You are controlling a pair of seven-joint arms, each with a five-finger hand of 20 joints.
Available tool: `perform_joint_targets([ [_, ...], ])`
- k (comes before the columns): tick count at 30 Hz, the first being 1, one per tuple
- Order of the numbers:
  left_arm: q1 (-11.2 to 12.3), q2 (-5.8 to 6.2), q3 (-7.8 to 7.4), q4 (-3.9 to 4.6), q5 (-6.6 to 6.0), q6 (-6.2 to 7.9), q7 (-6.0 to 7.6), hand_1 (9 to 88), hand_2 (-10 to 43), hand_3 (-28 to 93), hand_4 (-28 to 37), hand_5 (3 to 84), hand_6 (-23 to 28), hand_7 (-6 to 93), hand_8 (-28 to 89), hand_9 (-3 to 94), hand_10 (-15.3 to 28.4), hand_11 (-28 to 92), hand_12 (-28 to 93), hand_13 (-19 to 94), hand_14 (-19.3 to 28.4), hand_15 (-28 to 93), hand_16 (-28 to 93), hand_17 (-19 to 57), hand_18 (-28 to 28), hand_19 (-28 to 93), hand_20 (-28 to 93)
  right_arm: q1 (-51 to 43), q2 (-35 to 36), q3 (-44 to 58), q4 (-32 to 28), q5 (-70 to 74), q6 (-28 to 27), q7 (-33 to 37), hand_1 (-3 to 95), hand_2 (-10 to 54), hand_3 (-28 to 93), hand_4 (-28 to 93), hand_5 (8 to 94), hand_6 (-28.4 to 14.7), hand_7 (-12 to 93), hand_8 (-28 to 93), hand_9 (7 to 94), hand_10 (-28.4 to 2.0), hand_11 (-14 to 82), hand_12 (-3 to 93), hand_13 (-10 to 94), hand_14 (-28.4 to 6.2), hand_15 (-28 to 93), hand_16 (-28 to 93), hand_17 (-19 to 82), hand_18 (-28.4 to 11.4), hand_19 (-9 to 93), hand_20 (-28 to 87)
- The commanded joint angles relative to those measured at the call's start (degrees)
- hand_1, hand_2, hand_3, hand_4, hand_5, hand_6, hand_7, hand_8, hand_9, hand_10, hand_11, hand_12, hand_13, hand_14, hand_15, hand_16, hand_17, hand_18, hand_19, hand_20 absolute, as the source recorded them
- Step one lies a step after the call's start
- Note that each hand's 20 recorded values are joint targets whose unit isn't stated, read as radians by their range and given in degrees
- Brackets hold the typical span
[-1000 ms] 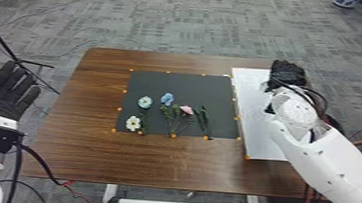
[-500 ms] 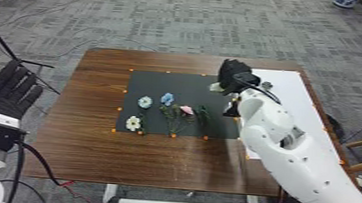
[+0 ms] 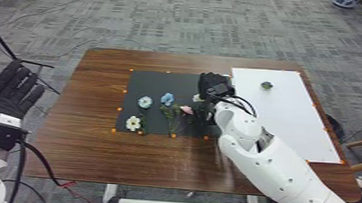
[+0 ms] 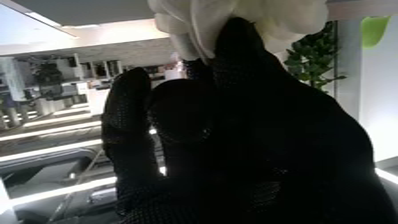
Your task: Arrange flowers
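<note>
Fingers of R hand (image 3: pixel 216 86) are bending partway, pinching 1 white bloom (image 3: pixel 198 98) at the tips w/ almost 0 gap; petals are sticking out past them in wrist view. Bloom is showing just L & nearside of fingers, over blk mat (image 3: pixel 152 83). Farther L of fingers, 4 flwrs are lying on mat: pink flwr (image 3: pixel 187 110), blue flwr (image 3: pixel 167 97), pale-blue flwr (image 3: pixel 145 102), 2nd white flwr (image 3: pixel 133 123). R of fingers, sm. plant (image 3: pixel 266 85) is resting on white board (image 3: pixel 287 120). Well L, L hand (image 3: pixel 7 93) is spreading straight fingers, holding 0.
</note>
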Motion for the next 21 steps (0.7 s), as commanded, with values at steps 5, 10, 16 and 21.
perform_joint_targets([
  [5, 0.5, -0.77, -0.67, -0.08, -0.44, -0.15, -0.45, 23.4, 17.9, 67, -28.3, 37.5, 6.5, 4.5, -6, 32.5, 10.9, 8, 10, 21, 10.8, 15, -4, -3.8, 10.1, 19, 10, -1.1, 0.4, -0.5, 0.7, -5.2, 1.0, -2.4, 65.9, -9.5, 69, -28, 75.1, -1.4, 29, 6, 84.6, -8.7, 13.5, 44.3, 73, -5.2, 62, 40, 34, -23.6, 82, 34],
  [10, 1.0, -0.90, -1.35, -0.20, -0.46, -0.35, -0.36, 23.3, 17.9, 67, -28.3, 37.4, 6.5, 4.5, -6, 32.3, 10.8, 8, 10, 21, 10.8, 15, -4, -3.7, 10.1, 19, 10, -2.5, 1.0, 0.8, -0.9, -2.8, -0.6, -2.5, 64.9, -9.5, 68, -28, 72.3, -1.8, 27, 3, 82.1, -9.2, 10.5, 40.2, 72, -2.5, 51, 42, 32, -23.3, 78, 34],
  [16, 1.9, -1.35, -2.64, -0.83, -0.71, -0.34, -0.07, 23.3, 17.9, 67, -28.3, 37.4, 6.5, 4.5, -6, 32.3, 10.8, 8, 10, 21, 10.9, 15, -4, -3.6, 10.0, 18, 10, -3.3, 1.8, 1.9, -2.9, -2.9, -1.3, -2.1, 63.9, -9.5, 67, -28, 70.6, -1.8, 23, 0, 79.6, -9.3, 7.9, 36.3, 70, -2.5, 45, 40, 31, -22.8, 75, 32],
  [21, 1.9, -1.26, -2.66, -0.94, -1.17, 0.01, -0.10, 23.3, 17.7, 67, -28.3, 37.4, 6.6, 4.6, -6, 32.2, 10.8, 8, 10, 21, 11.3, 15, -4, -3.4, 9.9, 18, 10, -4.2, 2.0, 3.4, -5.0, -1.5, -4.1, -1.5, 63.6, -9.5, 67, -28, 69.2, -1.6, 22, -4, 76.3, -10.3, 10.0, 32.2, 69, -3.9, 45, 39, 30, -23.0, 75, 31],
])
